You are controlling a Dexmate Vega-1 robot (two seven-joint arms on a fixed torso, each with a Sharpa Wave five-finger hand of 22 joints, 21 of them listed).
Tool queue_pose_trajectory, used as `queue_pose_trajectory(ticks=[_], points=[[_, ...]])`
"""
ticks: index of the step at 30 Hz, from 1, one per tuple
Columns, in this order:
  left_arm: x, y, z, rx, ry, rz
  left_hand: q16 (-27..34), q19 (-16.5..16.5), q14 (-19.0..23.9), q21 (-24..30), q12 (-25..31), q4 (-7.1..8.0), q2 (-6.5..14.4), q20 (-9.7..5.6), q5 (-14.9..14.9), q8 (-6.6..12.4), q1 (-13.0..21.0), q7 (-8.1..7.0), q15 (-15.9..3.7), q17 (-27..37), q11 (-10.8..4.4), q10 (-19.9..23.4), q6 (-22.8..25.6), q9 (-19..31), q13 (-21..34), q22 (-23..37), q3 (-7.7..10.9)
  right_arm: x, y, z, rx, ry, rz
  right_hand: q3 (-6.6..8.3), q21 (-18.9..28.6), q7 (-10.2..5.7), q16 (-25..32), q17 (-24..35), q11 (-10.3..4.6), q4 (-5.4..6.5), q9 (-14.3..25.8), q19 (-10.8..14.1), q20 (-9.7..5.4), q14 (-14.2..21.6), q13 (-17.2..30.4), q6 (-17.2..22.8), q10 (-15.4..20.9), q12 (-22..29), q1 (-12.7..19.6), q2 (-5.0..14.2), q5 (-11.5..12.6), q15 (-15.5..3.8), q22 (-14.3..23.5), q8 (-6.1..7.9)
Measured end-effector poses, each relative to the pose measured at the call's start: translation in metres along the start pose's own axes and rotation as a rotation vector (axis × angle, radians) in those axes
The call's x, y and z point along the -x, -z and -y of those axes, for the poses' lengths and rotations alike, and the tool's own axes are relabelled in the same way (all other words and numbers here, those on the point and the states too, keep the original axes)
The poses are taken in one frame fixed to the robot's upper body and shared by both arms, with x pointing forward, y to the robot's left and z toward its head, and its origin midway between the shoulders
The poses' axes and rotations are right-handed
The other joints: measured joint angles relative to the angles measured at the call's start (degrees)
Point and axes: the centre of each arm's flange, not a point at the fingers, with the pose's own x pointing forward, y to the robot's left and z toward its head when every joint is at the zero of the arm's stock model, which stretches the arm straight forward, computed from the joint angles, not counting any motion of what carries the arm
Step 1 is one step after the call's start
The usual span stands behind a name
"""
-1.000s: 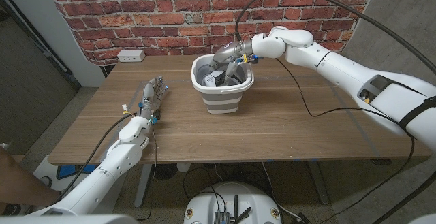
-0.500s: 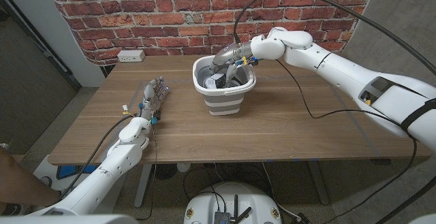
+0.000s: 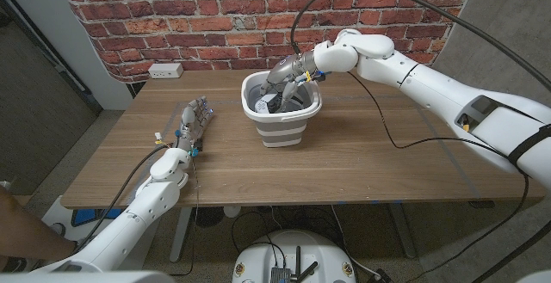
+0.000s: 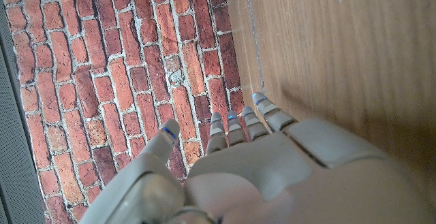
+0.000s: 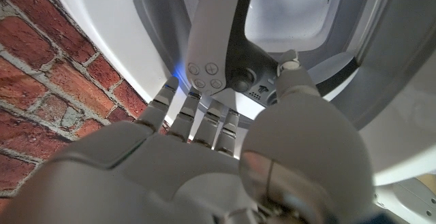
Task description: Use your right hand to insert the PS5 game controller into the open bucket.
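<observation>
right hand (image 3: 288, 81) fingers hold PS5 controller (image 5: 216, 54) inside bucket (image 3: 280, 119), grips hidden | left hand (image 3: 194, 119) fingers spread, empty

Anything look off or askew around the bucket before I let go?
Nothing stands out. The bucket stands upright on the table, with no spill or damage visible. The right hand reaches into it, with the controller inside against its fingers. The left hand is above the table apart from the bucket.

Bucket (image 3: 280, 118) stayed in about the same place; right hand (image 3: 288, 81) with controller (image 3: 269, 102) moved inside it.
</observation>
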Motion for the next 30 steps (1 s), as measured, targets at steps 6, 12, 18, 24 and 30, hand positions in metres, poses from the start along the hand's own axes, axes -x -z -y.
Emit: queue_pose_trajectory(ticks=[6, 12, 18, 24, 30], points=[[0.000, 0.000, 0.000, 0.002, 0.003, 0.000, 0.0, 0.0, 0.0, 0.0, 0.0, 0.00, 0.0, 0.00, 0.0, 0.00, 0.0, 0.31, 0.00, 0.0, 0.00, 0.0, 0.3, 0.0, 0.0, 0.0, 0.00, 0.001, -0.002, 0.001, 0.005, -0.046, -0.011, -0.24, -0.2, 1.19, -2.2, 0.0, 1.81, 0.23, 0.0, -2.2, 1.62, -3.7, -0.9, -4.8, -6.7, -0.4, -0.6, -0.59, -0.8, 2.61, 0.1, -4.19], [-0.001, 0.000, 0.000, 0.003, 0.007, 0.000, 0.0, 0.0, 0.0, 0.0, 0.0, 0.00, 0.0, 0.00, 0.0, 0.00, 0.0, 0.20, 0.00, 0.0, 0.00, 0.0, 0.4, 0.0, 0.0, 0.0, 0.00, 0.004, -0.005, 0.006, 0.012, -0.063, -0.019, -0.23, -0.2, 1.38, -2.9, 0.0, 2.22, 0.23, 0.0, -3.2, 1.66, -5.1, -1.2, -5.6, -8.7, -0.4, -1.2, -0.44, -0.8, 3.86, 0.1, -5.34], [-0.001, 0.000, 0.000, 0.002, 0.010, -0.001, 0.0, 0.0, 0.0, 0.0, 0.0, 0.00, 0.0, 0.00, 0.0, 0.00, 0.0, 0.01, 0.00, 0.0, 0.00, 0.0, 0.6, 0.0, 0.0, 0.0, 0.00, 0.010, -0.002, 0.012, 0.004, -0.075, -0.042, -0.23, -0.2, 1.36, -3.3, 0.0, 2.13, 0.23, 0.0, -3.3, 1.58, -5.7, -1.5, -5.6, -9.1, -0.4, -1.5, -0.14, -0.8, 3.85, 0.1, -5.57], [-0.001, 0.001, 0.000, 0.002, 0.012, -0.004, 0.0, 0.0, 0.0, 0.0, 0.0, 0.00, 0.0, 0.00, 0.0, 0.00, 0.0, 0.01, 0.00, 0.0, 0.00, 0.0, 0.6, 0.0, 0.0, 0.0, 0.00, 0.017, 0.000, 0.019, -0.001, -0.066, -0.052, -0.46, -0.2, 1.36, -3.3, 0.0, 2.31, 0.46, 0.0, -3.3, 1.58, -5.7, -1.5, -5.6, -9.2, -0.4, -2.0, 0.35, -0.8, 3.85, 0.3, -5.98], [-0.002, 0.001, 0.000, 0.001, 0.014, -0.005, 0.0, 0.0, 0.0, 0.0, 0.0, 0.00, 0.0, 0.00, 0.0, 0.00, 0.0, 0.01, 0.00, 0.0, 0.00, 0.0, 0.6, 0.0, 0.0, 0.0, 0.00, 0.025, 0.002, 0.024, -0.017, -0.063, -0.061, -0.46, 0.3, 1.36, -3.5, 0.0, 2.31, 0.46, 0.0, -3.3, 1.58, -5.7, -1.8, -5.6, -9.2, -0.1, -2.3, 0.69, -0.8, 3.85, 0.3, -6.18]])
